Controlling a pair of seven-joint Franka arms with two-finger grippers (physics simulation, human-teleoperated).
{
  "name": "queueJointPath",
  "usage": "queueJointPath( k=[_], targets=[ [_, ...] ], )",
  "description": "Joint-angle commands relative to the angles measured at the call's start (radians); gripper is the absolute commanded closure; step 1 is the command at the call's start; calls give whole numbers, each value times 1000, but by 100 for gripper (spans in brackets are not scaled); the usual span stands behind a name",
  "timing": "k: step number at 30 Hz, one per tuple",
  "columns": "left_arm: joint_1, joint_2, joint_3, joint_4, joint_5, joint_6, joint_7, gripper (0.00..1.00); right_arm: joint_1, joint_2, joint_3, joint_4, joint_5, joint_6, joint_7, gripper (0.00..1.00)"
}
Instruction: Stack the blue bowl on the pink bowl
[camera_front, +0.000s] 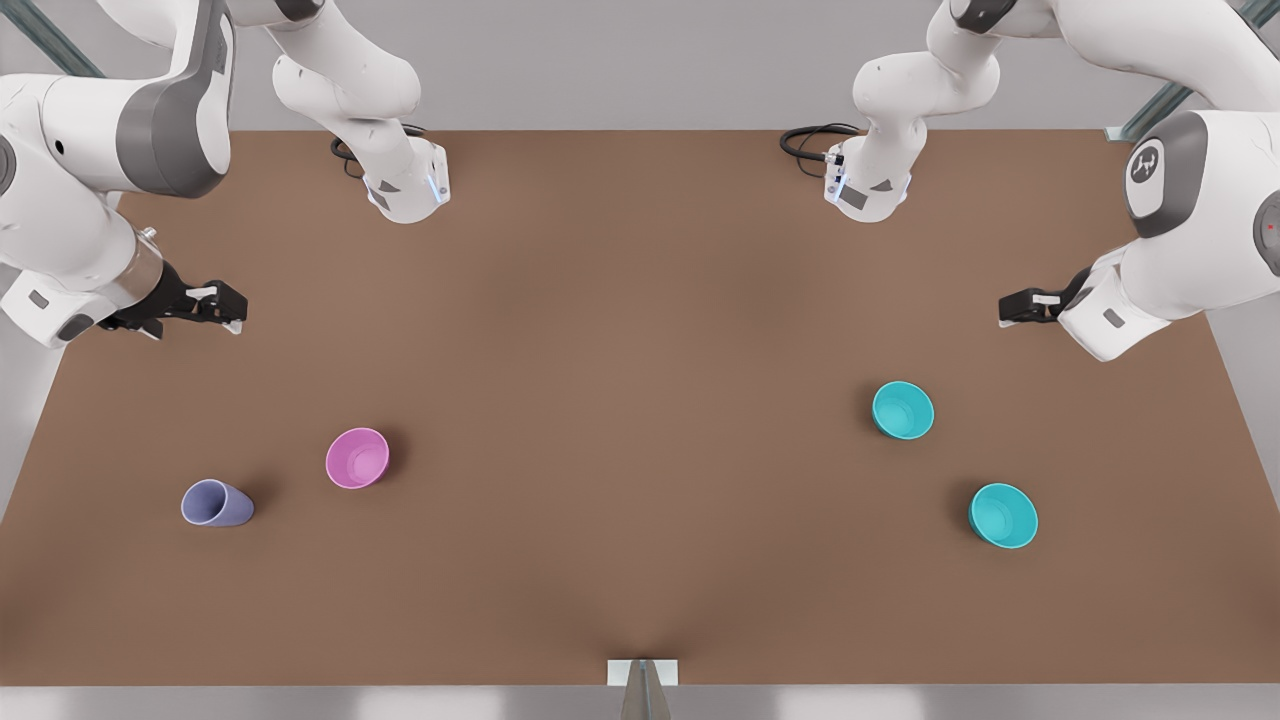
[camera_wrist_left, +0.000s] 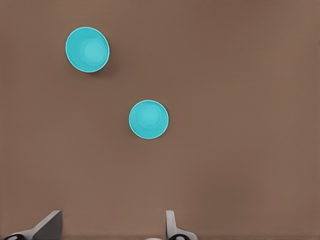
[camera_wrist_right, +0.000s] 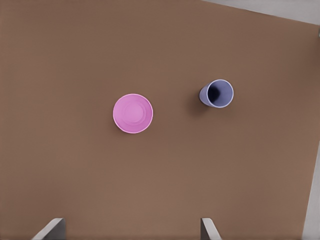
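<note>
Two alike teal-blue bowls stand upright on the brown table at the front view's right: one (camera_front: 903, 410) (camera_wrist_left: 148, 119) closer to the arms, the other (camera_front: 1003, 515) (camera_wrist_left: 87, 49) nearer the table's front edge. The pink bowl (camera_front: 357, 458) (camera_wrist_right: 133, 113) stands upright at the front view's left. My left gripper (camera_front: 1020, 308) (camera_wrist_left: 111, 227) hovers open above the table's right side, apart from both teal bowls. High over the left side, my right gripper (camera_front: 215, 305) (camera_wrist_right: 130, 229) is open too, well away from the pink bowl. Neither holds anything.
A lavender-blue cup (camera_front: 216, 503) (camera_wrist_right: 218, 93) stands beside the pink bowl, toward the table's left edge. The brown table (camera_front: 640, 330) stretches bare between the two groups. Both arm bases (camera_front: 405, 185) (camera_front: 868, 185) sit at the far edge.
</note>
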Motion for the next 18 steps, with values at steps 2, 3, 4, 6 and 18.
queueJointPath(
  k=[2, 3, 4, 6, 18],
  targets=[
    [0, -1, -2, 1, 0, -1, 2, 0, 0, 1, 0, 1, 0, 2, -13, 0],
    [0, -1, 0, 0, 0, -1, 2, 0, 2, 7, 0, -1, 0, 3, -13, 0],
    [0, -1, 0, 0, 0, -1, 2, 0, 14, 42, 2, -2, -44, 15, -12, 0],
    [0, -1, 0, 0, 0, -1, 2, 0, 54, 217, 2, 10, -78, 80, 10, 0],
    [0, 5, 0, -2, 0, -18, -1, 0, -155, 653, 5, 1, 233, 575, 105, 0]
  ],
)
